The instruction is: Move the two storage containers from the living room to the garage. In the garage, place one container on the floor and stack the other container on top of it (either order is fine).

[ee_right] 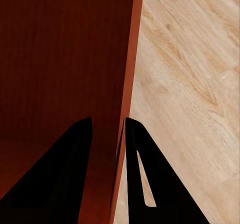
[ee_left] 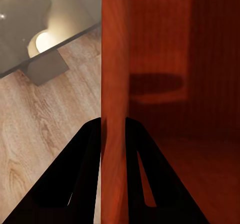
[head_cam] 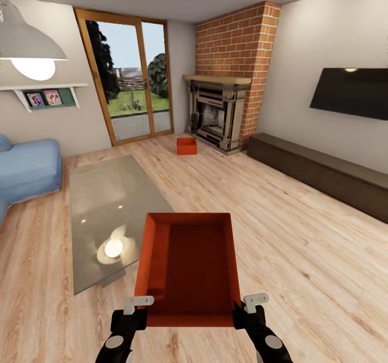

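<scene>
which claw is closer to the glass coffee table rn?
Left. Left claw grips the held container's table-side wall, the glass coffee table just beyond; right claw grips the far wall.

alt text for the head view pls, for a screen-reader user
Both grippers, left and right, hold an open orange-red bin by its side walls above a wood-plank floor. A second bin sits by the brick fireplace.

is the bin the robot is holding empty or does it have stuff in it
Empty: the held container shows only its bare ribbed base in the head view and both wrist views.

Matt, perhaps plastic container (head_cam: 188, 266); glossy glass table (head_cam: 102, 201); wood-plank floor (head_cam: 302, 234).
</scene>
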`<state>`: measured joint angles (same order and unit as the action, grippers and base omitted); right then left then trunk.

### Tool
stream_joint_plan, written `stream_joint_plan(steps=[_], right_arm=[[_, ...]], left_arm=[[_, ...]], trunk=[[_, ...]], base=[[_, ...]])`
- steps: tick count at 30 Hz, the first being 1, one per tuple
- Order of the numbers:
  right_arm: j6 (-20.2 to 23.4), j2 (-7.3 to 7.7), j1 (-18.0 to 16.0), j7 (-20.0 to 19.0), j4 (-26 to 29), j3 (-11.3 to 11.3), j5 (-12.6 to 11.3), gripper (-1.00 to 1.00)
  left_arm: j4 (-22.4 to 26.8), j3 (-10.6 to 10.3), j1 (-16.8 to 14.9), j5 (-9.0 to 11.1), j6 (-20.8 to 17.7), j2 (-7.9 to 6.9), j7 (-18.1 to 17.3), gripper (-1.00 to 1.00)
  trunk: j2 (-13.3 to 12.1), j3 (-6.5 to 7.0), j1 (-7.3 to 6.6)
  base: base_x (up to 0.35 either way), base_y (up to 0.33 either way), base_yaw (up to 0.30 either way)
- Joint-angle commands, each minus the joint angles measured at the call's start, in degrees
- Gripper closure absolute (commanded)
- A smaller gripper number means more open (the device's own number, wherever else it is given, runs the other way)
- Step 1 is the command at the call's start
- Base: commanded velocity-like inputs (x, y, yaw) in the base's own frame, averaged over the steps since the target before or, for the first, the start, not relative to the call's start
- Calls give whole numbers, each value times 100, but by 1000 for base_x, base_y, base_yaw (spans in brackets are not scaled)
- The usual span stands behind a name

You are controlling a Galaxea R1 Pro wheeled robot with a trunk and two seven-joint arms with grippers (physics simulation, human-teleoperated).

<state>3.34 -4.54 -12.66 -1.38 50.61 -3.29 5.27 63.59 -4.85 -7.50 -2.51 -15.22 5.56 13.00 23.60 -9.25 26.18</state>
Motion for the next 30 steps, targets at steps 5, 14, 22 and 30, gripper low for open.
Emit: stream_joint_plan(steps=[5,14,22,30], right_arm=[[35,-3,-2,-29,19,4,44,100],[35,-3,-3,-29,19,4,44,100],[35,-3,-4,-29,19,4,44,100],[35,-3,-2,-29,19,4,44,100]], left_arm=[[4,-16,1,-22,-43,-3,53,100],[4,-16,-2,-22,-43,3,53,100],[4,-16,0,-22,-43,-1,53,100],[4,-16,-2,-22,-43,1,53,100]], trunk=[[12,35,3],[12,119,3],[12,193,3],[12,268,3]], base=[[0,0,0],[0,0,0],[0,0,0],[0,0,0]])
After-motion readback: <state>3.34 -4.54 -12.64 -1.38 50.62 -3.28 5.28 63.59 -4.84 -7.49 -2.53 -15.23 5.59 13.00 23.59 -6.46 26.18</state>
